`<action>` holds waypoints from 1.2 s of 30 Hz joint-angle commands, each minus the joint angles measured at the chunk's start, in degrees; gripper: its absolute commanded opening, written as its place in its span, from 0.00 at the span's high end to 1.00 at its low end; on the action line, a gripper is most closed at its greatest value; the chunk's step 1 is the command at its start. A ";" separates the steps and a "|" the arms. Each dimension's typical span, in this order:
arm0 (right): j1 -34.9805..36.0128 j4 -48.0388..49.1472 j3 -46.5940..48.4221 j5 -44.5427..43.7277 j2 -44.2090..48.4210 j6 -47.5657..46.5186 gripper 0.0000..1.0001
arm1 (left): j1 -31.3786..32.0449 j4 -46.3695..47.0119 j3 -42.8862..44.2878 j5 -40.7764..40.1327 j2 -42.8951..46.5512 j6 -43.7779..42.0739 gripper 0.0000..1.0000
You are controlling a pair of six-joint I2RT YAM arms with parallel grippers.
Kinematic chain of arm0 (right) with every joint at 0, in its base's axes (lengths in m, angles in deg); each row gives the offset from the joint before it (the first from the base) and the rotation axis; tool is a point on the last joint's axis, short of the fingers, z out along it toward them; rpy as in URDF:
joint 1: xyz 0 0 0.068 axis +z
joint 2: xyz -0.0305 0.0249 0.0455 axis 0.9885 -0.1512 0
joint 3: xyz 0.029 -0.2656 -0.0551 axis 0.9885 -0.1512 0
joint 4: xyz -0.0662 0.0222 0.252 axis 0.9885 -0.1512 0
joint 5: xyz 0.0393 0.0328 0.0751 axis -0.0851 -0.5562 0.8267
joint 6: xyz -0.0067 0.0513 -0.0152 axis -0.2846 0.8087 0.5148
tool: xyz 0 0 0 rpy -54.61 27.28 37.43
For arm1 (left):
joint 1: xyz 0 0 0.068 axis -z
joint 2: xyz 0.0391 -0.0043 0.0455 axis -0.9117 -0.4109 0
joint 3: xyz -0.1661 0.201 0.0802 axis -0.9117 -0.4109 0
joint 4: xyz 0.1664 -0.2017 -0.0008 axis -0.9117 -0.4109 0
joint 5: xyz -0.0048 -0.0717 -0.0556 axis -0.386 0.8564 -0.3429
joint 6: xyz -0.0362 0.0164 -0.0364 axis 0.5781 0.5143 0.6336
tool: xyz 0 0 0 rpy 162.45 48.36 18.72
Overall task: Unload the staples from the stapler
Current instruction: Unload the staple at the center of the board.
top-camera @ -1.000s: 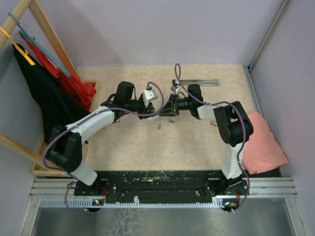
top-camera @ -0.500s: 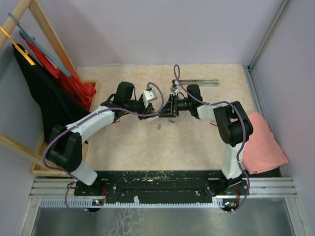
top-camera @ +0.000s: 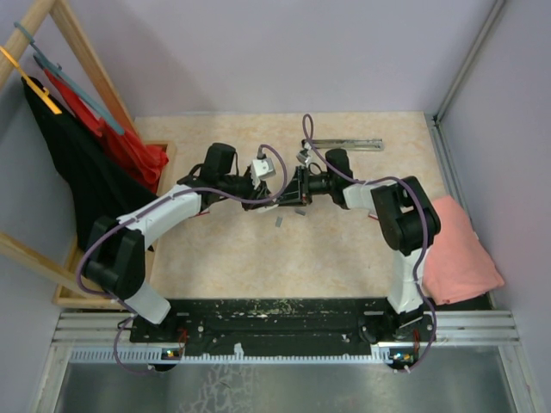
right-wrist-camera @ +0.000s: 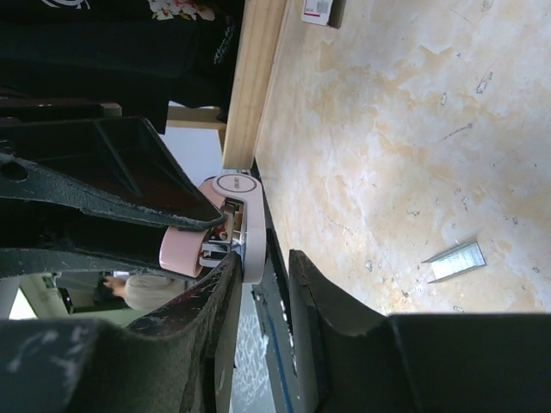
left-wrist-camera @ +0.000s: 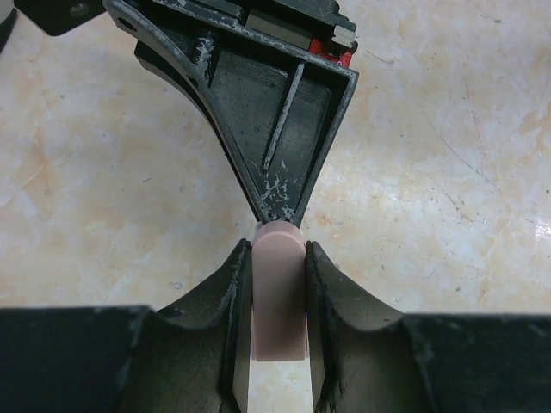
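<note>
The left hand (left-wrist-camera: pixel 278 248) is clamped on the pink mini stapler (left-wrist-camera: pixel 278 301), over the middle of the desk (top-camera: pixel 258 258). The right hand (right-wrist-camera: pixel 265 258) has its fingers close around the stapler's white end. I cannot tell if they pinch it. A strip of staples (right-wrist-camera: pixel 456 260) lies on the desk just below the hands, toward the near edge. I think the step is getting staples out. Next comes a small, careful pull.

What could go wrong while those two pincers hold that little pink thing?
The pink stapler is pinched only between the left pincer's two fingers, so a tug from the right pincer might twist it loose. The staples lying on the table could get knocked away.
</note>
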 commanded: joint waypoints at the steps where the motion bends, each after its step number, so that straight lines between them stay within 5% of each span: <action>1: 1.55 9.97 0.69 -1.99 -1.43 3.95 0.73 | 1.93 0.68 2.64 7.09 -0.36 0.24 1.00; 10: 2.03 15.22 0.42 0.25 -2.44 8.55 0.86 | 1.91 1.46 2.56 6.36 -0.46 0.95 1.00; 14: 2.02 14.77 0.90 0.73 -2.75 8.49 1.00 | 1.88 1.62 2.65 5.83 -0.13 1.07 1.00; 24: -0.56 3.17 1.91 -4.43 -3.10 0.50 1.00 | -0.90 2.18 2.93 8.11 2.67 3.27 1.00; 36: -3.16 6.62 1.75 -2.01 -2.30 2.99 1.00 | -2.54 4.86 1.70 9.23 1.22 5.33 1.00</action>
